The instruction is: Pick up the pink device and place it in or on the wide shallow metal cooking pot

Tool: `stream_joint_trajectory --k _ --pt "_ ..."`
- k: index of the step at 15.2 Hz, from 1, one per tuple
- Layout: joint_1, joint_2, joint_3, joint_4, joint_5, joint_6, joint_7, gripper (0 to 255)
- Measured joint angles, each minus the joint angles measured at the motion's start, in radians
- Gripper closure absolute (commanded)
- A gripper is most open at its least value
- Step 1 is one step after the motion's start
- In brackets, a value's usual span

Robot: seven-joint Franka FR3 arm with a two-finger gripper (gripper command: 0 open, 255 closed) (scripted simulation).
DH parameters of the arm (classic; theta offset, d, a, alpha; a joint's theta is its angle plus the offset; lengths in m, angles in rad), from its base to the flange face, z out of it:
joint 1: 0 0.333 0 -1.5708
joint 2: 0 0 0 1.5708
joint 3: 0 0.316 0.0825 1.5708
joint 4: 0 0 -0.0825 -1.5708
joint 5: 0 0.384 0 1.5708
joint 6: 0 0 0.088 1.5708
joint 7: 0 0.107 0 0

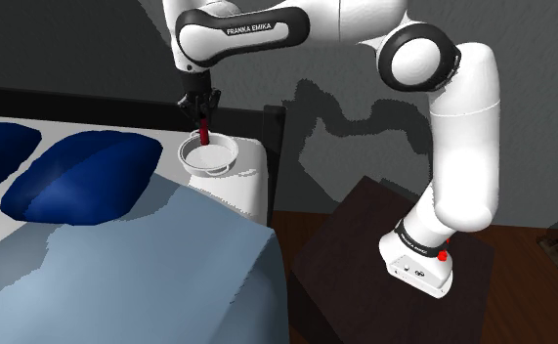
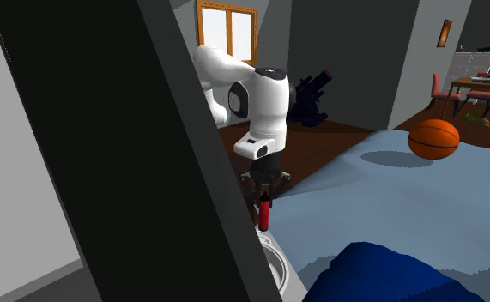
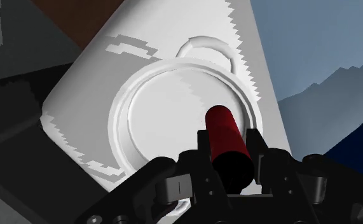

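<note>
Dark red rather than pink, the cylindrical device (image 3: 226,135) is clasped between the fingers of the black gripper (image 1: 200,107), its long axis upright and in line with them. The pale shallow pot (image 1: 230,149) sits on the white corner of the mattress directly beneath. The device's tip hangs inside the rim, off-centre, so what remains is likely a straight descent and release.

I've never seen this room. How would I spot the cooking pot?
Start at the blue bed; beside its dark blue pillows is the bare white corner of the mattress. On top sits the pot: wide, shallow, pale, with loop handles, beneath the red cylinder clasped in the black fingers.
</note>
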Motion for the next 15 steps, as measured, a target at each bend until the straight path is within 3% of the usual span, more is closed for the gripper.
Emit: stream_joint_trajectory --k 4,6,15 --pt "-0.004 0.144 -0.026 0.258 -0.019 -0.111 -0.071 255" --pt "-0.005 0.184 -0.034 0.314 -0.024 -0.127 -0.087 255" --pt "-0.020 0.197 -0.037 0.217 -0.029 -0.019 -0.085 255"
